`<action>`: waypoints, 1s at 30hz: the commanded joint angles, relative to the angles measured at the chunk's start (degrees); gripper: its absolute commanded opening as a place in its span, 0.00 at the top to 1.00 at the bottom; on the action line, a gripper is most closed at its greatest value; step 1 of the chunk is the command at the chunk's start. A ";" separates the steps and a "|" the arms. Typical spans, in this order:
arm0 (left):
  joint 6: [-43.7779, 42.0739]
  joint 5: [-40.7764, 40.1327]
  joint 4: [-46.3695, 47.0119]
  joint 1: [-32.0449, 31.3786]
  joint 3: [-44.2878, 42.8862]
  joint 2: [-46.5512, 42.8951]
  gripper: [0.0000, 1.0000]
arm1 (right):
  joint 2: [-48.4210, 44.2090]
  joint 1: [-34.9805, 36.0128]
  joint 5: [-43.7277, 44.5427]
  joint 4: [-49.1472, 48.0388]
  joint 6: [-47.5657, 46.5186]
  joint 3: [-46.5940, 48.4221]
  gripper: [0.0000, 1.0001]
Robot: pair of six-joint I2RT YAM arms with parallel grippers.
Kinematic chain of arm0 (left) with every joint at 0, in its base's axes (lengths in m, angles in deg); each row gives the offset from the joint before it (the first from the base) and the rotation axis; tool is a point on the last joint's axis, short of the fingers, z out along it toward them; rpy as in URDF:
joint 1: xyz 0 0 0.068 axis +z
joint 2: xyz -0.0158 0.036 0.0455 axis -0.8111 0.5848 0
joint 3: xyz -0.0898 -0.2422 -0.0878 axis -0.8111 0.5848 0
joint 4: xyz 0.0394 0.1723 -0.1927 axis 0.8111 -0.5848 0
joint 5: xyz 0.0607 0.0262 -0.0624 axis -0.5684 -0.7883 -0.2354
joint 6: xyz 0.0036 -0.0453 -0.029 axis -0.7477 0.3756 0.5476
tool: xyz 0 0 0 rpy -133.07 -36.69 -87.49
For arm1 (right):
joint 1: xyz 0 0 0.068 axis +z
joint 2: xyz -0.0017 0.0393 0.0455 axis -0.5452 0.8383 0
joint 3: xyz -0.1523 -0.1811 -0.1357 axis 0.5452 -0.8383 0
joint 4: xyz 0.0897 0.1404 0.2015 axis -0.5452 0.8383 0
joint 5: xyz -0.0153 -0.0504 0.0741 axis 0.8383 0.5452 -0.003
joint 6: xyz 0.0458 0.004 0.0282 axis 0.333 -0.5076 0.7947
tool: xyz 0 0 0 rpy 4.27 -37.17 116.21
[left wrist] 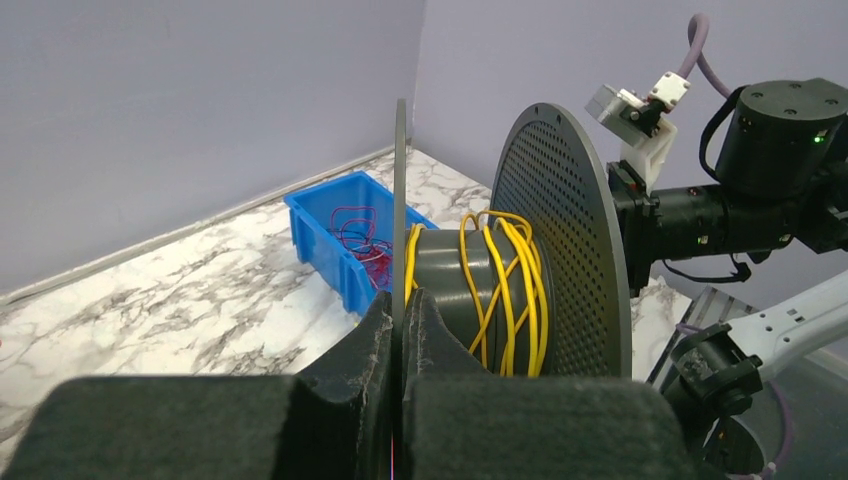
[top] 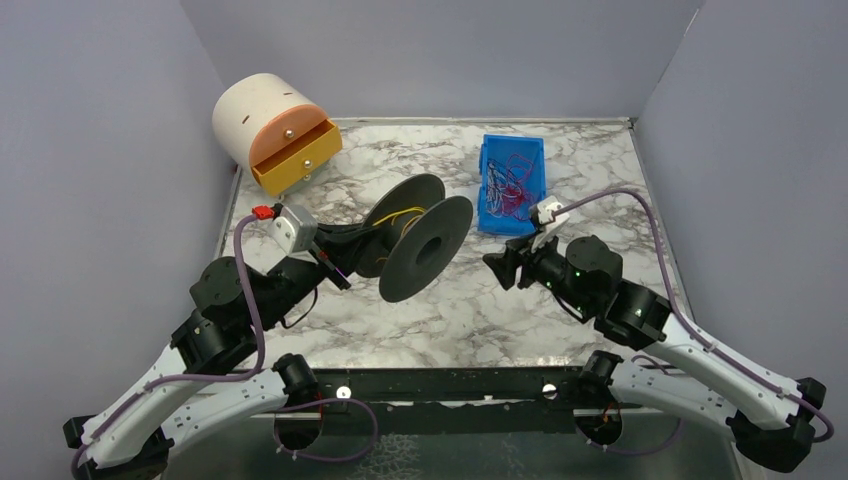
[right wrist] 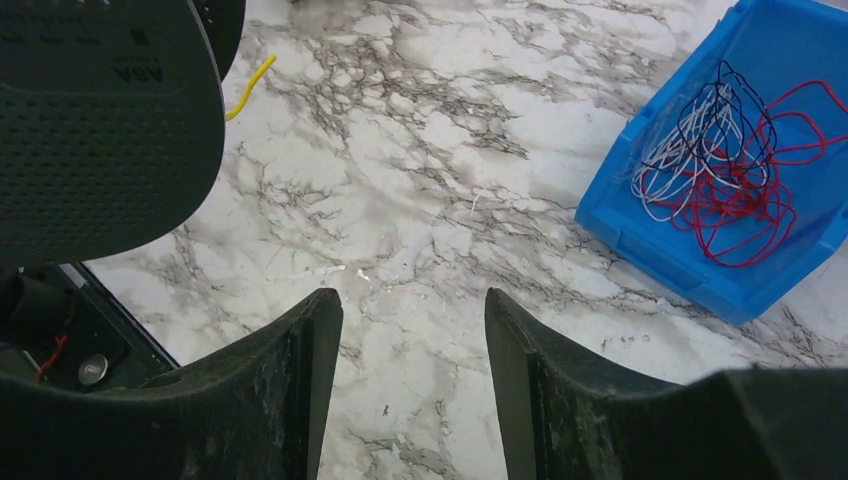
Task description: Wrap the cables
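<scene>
A dark grey plastic spool with two round holed plates [top: 425,245] is held by the rim of one plate in the left hand [left wrist: 402,322], which is clenched tight on it. Yellow cable [left wrist: 500,290] is wound around the middle of the spool. The spool's long axis is pointed across the white marble worktop [top: 480,320] toward the right hand [right wrist: 413,320]. The other plate is faced to that hand, near it but apart.

The right hand is spread open and nothing is held in it. A loose yellow end [right wrist: 250,85] is seen below the spool, perhaps lying on the worktop; this cannot be told for sure.

A blue plastic bin [top: 505,225] is set just beyond the right hand, with red, white and dark wires [right wrist: 720,160] inside. The right arm is judged the nearer one for fetching more cable.
</scene>
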 commanded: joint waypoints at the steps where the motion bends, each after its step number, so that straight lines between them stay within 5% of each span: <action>1: -1.00 -0.63 2.11 -0.33 -3.82 -1.30 1.00 | 2.37 0.29 0.70 2.74 -1.72 3.71 0.41; 18: -8.39 21.01 -19.19 -0.34 -8.97 -1.87 1.00 | 7.60 0.34 -13.86 2.44 -4.13 3.12 0.43; 30: -12.16 41.52 -23.40 -0.34 -8.68 -4.22 1.00 | 3.67 0.35 -29.02 3.55 0.92 -1.21 0.44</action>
